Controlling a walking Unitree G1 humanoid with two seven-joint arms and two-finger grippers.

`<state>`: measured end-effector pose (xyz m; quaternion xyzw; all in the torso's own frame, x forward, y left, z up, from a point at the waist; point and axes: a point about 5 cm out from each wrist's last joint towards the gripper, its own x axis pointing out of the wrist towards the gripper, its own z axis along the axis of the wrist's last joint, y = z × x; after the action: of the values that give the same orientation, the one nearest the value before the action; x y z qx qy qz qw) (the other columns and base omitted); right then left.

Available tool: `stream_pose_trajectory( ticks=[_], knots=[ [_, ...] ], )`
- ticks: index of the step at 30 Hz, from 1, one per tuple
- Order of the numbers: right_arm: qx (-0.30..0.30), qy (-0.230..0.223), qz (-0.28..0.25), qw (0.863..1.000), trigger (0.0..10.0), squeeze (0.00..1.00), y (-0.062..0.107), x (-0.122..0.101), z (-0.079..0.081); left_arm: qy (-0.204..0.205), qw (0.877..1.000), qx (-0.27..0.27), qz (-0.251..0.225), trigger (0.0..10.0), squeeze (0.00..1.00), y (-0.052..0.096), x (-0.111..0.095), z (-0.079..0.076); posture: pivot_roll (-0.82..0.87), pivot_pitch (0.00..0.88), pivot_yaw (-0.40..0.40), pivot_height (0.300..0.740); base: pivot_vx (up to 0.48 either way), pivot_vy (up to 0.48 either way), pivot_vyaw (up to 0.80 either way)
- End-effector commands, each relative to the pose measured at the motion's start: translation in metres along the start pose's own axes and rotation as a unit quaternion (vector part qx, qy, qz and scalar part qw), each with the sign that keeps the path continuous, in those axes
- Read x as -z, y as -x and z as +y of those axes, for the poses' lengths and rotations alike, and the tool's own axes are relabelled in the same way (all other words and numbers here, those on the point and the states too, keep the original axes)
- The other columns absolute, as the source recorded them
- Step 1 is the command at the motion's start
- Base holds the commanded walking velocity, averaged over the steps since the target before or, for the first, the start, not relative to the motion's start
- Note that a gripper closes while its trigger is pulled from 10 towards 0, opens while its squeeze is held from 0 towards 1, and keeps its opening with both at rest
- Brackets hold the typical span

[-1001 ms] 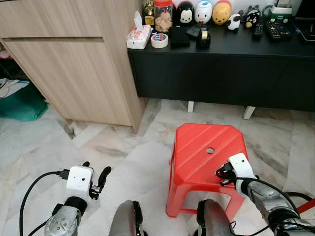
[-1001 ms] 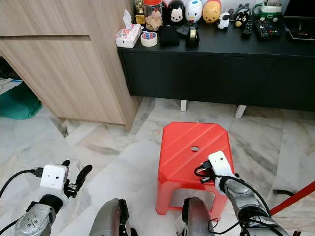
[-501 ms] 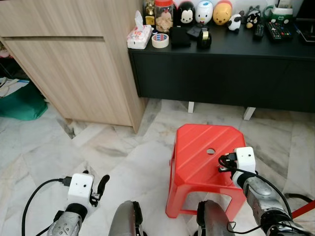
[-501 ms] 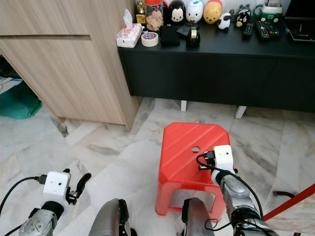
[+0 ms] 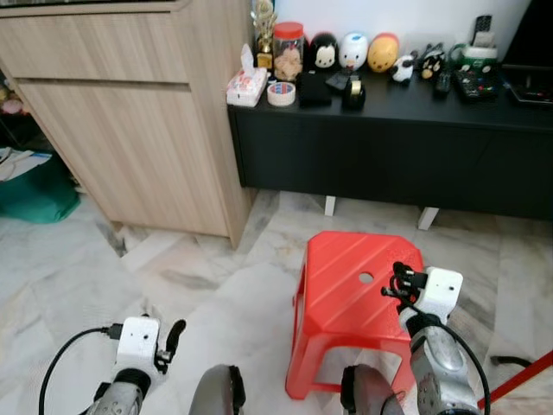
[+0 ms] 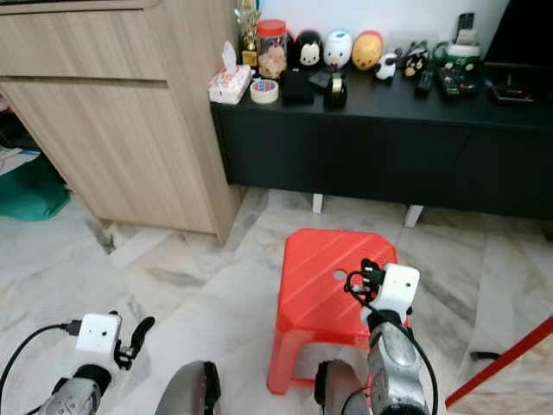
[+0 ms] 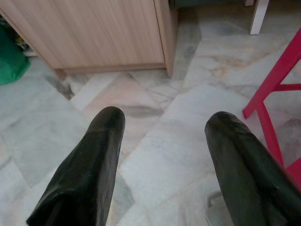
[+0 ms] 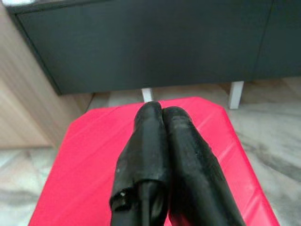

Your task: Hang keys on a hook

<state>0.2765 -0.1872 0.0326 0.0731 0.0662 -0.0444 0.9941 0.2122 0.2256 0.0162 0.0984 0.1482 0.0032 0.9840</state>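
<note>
Right claw [image 8: 160, 113] over red stool [image 5: 346, 281]

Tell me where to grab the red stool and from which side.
Grip the red stool by its seat rim on the robot-facing side, coming from above. The seat is a thin flat slab with open space beneath between the legs, so one finger can likely slip under. The right gripper is over the seat, jaws shut; open them first.
</note>
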Motion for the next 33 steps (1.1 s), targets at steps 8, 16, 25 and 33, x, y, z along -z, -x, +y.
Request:
stream_pose_trajectory(
  ticks=[8, 16, 25, 33],
  knots=[
    [-0.005, 0.013, -0.005, 1.0, 10.0, 0.0, 0.001, -0.004, 0.007, 0.004, 1.0, -0.006, 0.006, 10.0, 0.0, -0.003, 0.007, 0.0, 0.03, 0.0, 0.016, 0.622, 0.0, 0.0, 0.0],
    [-0.002, 0.007, 0.055, 0.998, 10.0, 0.0, 0.006, 0.02, 0.003, 0.02, 0.999, -0.005, 0.036, 10.0, 0.0, -0.009, 0.021, -0.002, 0.03, 0.0, 0.009, 0.682, 0.0, 0.0, 0.0],
    [0.023, 0.015, 0.117, 0.993, 10.0, 0.0, 0.009, 0.041, -0.011, 0.014, 0.998, -0.004, 0.064, 10.0, 0.0, -0.021, 0.028, 0.002, 0.05, 0.0, 0.0, 0.74, 0.0, 0.0, 0.0],
    [0.017, 0.01, 0.199, 0.98, 10.0, 0.0, 0.015, 0.066, -0.011, 0.026, 0.99, -0.007, 0.137, 10.0, 0.0, -0.023, 0.05, 0.003, 0.03, 0.0, -0.013, 0.74, 0.0, 0.0, 0.0]
  ],
)
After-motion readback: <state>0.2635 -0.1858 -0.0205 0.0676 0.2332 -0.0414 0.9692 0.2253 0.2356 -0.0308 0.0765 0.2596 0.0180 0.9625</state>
